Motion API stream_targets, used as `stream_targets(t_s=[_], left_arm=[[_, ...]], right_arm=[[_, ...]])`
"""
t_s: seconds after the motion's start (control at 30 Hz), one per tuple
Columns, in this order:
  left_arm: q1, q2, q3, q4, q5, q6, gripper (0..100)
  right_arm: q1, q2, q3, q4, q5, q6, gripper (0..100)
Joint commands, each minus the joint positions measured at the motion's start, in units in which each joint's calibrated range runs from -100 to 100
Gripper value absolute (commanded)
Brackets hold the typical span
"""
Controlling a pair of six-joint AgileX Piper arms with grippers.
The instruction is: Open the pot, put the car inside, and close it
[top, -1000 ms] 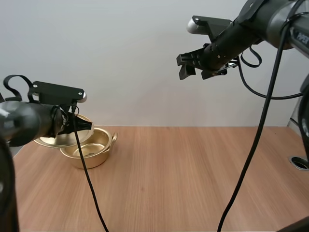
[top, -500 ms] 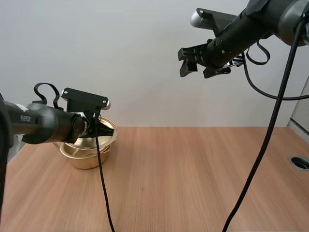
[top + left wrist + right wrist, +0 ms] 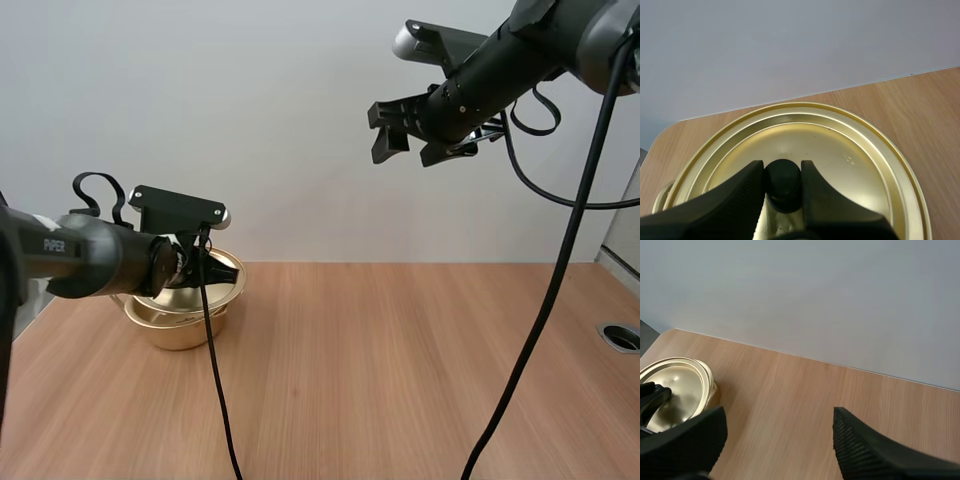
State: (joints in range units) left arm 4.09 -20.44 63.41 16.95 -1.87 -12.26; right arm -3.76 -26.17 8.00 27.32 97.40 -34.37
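Wooden table [image 3: 400,380], left edge: pot [image 3: 180,330], left gripper [image 3: 782,171] tight on lid knob [image 3: 783,181]; right gripper [image 3: 408,150] wide, high.

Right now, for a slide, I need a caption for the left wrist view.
Left gripper shut on the black knob of the gold lid, wooden table beyond.

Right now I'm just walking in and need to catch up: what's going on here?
The left end effector is pinching the black knob of the gold lid, holding the lid slightly tilted over the gold pot at the table's far left. Whether the lid is fully seated I cannot tell. The right end effector hangs open high above the table, holding nothing.
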Motion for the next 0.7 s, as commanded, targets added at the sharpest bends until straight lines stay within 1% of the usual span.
stream_targets(t_s=[0.0,0.13,0.27,0.67], left_arm=[[0.01,0.4,0.0,0.0,-0.2,-0.3,11],[0.10,2.8,0.0,0.0,-0.4,-0.4,22],[0.10,4.7,0.0,0.0,-0.4,-0.4,28],[0.10,4.7,0.0,0.0,-2.3,-0.4,28]], right_arm=[[0.0,-0.3,0.0,0.0,0.9,0.0,100],[0.0,-1.6,0.0,0.0,0.9,0.0,100],[0.0,-2.9,0.0,-0.1,0.9,0.0,100],[0.0,-3.2,0.0,-0.1,0.9,0.0,100]])
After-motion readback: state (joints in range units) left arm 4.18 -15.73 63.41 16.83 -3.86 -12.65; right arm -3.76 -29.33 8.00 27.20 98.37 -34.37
